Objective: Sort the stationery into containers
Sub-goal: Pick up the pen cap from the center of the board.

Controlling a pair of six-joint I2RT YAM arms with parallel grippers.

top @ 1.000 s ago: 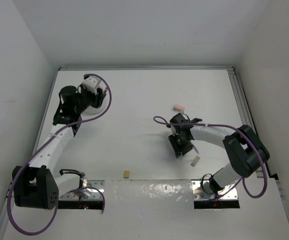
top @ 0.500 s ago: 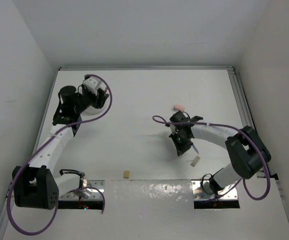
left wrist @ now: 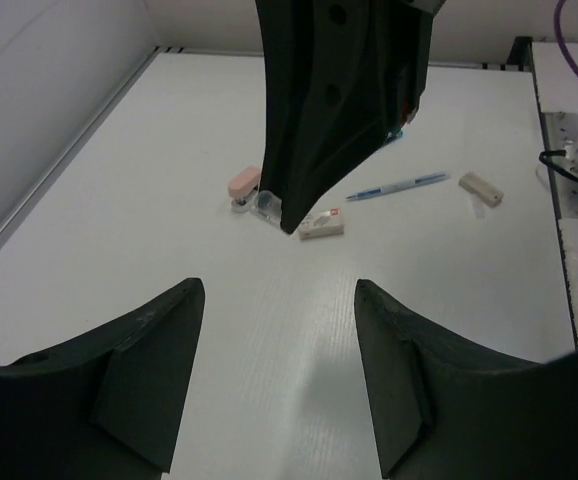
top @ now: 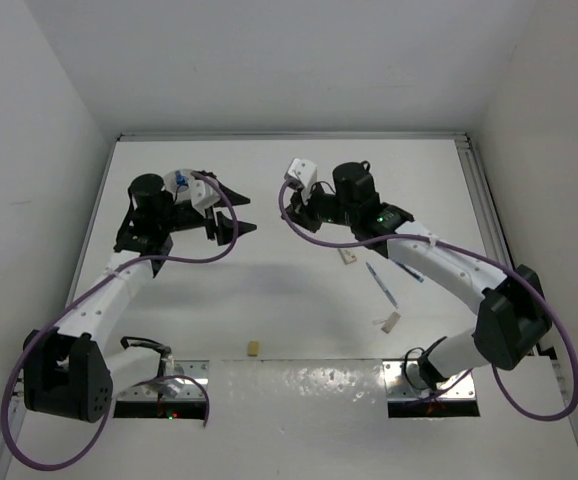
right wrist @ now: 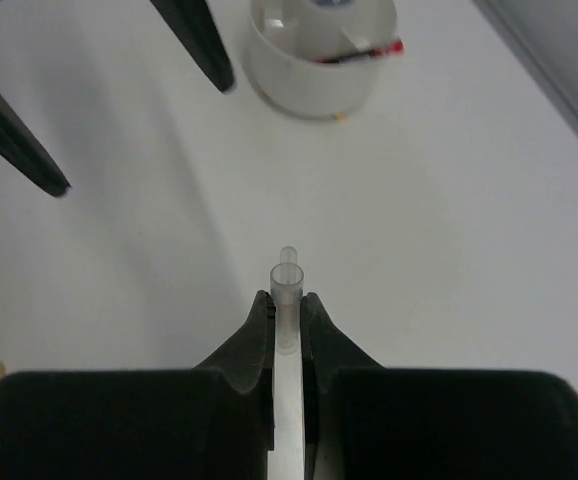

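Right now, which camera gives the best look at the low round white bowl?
Right wrist: the low round white bowl sits unblocked at the frame's top edge, a red-tipped pen inside, far rim cropped. Top external shows only a sliver beside the left arm. Left wrist doesn't show it.

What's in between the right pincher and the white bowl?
Just bare table, in the right wrist view. The right gripper holds a clear-tipped stick pointing toward the bowl.
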